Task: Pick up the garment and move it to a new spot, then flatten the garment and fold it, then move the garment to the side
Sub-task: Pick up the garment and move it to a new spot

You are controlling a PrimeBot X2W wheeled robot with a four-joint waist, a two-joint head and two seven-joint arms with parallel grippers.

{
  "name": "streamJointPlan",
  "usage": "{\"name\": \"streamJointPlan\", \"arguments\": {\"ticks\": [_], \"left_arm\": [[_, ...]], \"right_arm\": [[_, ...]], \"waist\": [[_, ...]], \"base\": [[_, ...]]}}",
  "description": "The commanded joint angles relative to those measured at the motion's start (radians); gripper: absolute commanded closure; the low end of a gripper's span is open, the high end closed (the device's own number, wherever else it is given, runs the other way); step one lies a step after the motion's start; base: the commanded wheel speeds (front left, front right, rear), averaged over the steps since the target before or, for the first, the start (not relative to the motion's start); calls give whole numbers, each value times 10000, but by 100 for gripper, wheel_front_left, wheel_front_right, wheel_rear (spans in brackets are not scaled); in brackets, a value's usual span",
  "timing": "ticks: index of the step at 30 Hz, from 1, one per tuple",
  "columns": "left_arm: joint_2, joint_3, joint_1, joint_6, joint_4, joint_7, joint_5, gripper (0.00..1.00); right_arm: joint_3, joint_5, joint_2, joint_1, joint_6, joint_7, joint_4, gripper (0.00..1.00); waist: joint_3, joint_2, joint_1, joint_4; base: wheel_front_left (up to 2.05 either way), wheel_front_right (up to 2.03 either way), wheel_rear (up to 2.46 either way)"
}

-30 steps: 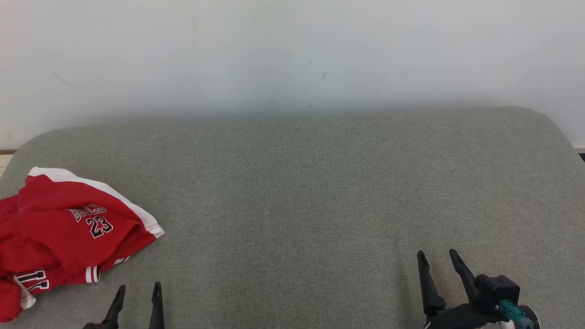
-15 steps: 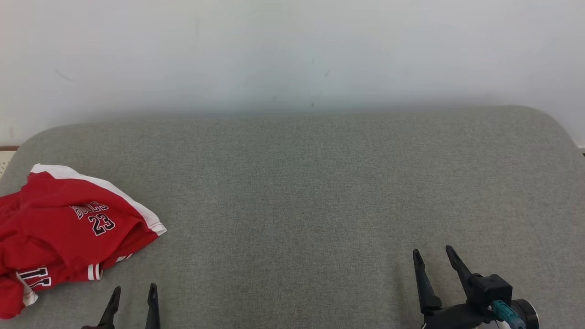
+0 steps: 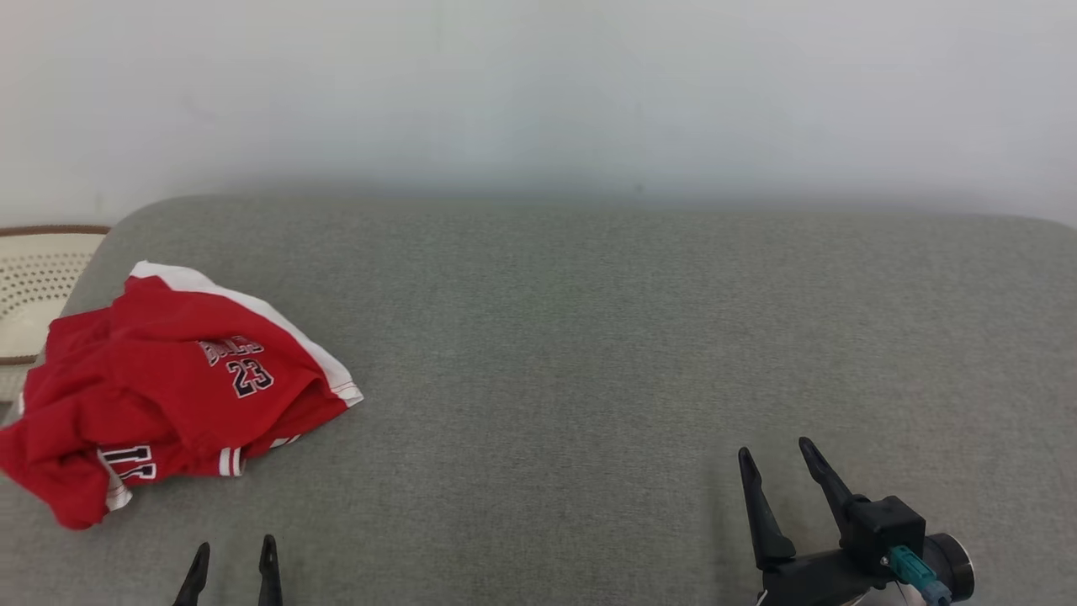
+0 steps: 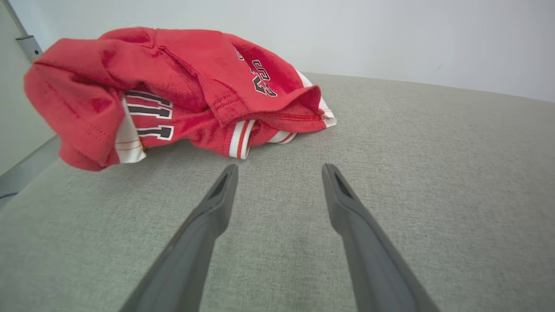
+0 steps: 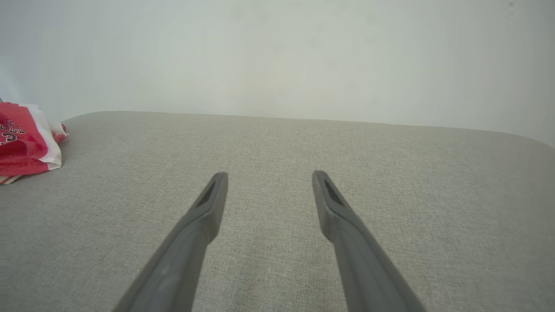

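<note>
The garment [image 3: 177, 387] is a red jersey with white trim and the number 23, lying crumpled at the left end of the grey upholstered surface [image 3: 589, 353]. My left gripper [image 3: 235, 547] stands open just in front of it, a short gap away, with nothing between its fingers. From the left wrist the garment [image 4: 182, 91] lies ahead and to the left of the left gripper [image 4: 279, 167]. Far off at the lower right, my right gripper [image 3: 774, 450] is open and empty over bare fabric. The right wrist view has the right gripper [image 5: 269, 174] open and the garment [image 5: 26, 143] at its left edge.
A cream perforated basket [image 3: 34, 286] with a brown rim sits past the surface's left end, behind the garment. A pale wall [image 3: 538, 93] runs along the far edge. The grey surface stretches bare from the garment to the right end.
The head camera has turned left, shifting the whole picture right and bringing the basket into sight. Both grippers stay open; the garment lies as before.
</note>
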Motion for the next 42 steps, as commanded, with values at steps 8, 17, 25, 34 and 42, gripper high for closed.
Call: {"name": "streamJointPlan", "arguments": {"ticks": [8,17,25,34,42], "left_arm": [[-5,272,162,131,-38,-47,190,0],[-21,693,28,114,-64,-45,-103,0],[28,940,-771,-307,405,-45,-29,0],[575,672,-2767,-1127,1112,-44,-43,0],[1911,-769,-5399,-1437,2863,-42,-773,0]], "right_arm": [[200,193,68,-246,7,-4,48,0],[146,65,83,-534,7,-6,470,0],[304,-123,-37,-919,7,-6,367,0],[311,-174,-409,-1367,7,-6,147,0],[81,-119,-427,-1677,7,-6,94,0]], "waist": [[121,0,0,1833],[373,0,0,3147],[891,0,0,3232],[1829,0,0,2499],[2956,0,0,1735]], "base": [[0,0,0],[0,0,0],[0,0,0],[0,0,0],[0,0,0]]}}
